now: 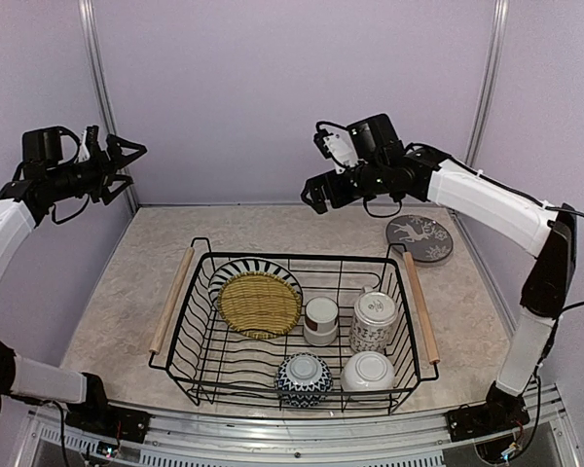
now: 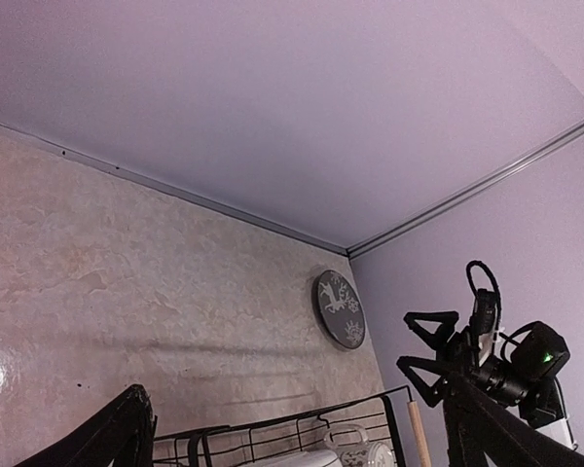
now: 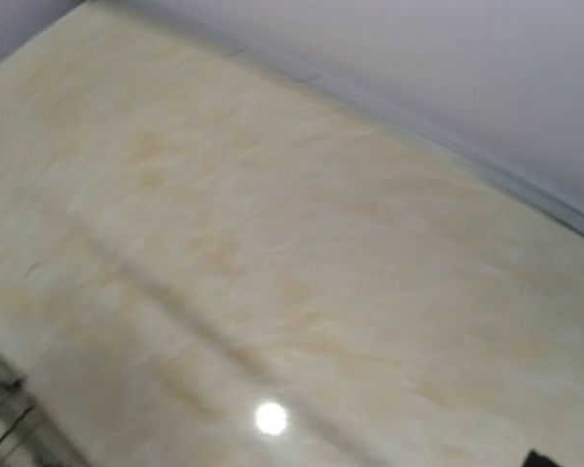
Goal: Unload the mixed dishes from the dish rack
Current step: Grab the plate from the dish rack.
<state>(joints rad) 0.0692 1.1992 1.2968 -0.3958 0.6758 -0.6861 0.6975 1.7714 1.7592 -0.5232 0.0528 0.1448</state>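
Lavender walls close in a pale marbled table, and the dish rack sits toward its near edge, a wooden rod handle along each short side. All of its load is inside. At the back left, the black-white striped plate shows only its rim behind the round woven yellow mat, which lies over it. The white cup with brown band stands near the middle, with the tall patterned cup just to its right. Along the front, the blue-patterned bowl and the white bowl rest bottom-up side by side. A dark grey plate with a white deer design lies on the table outside the rack, beyond its right rear corner. Both arms are held high, well clear of the dishes. The left gripper hangs by the left wall with its fingers spread wide and nothing between them. The right gripper hovers above the bare table behind the rack, its fingers likewise parted and holding nothing, and its own camera looks mostly on tabletop.
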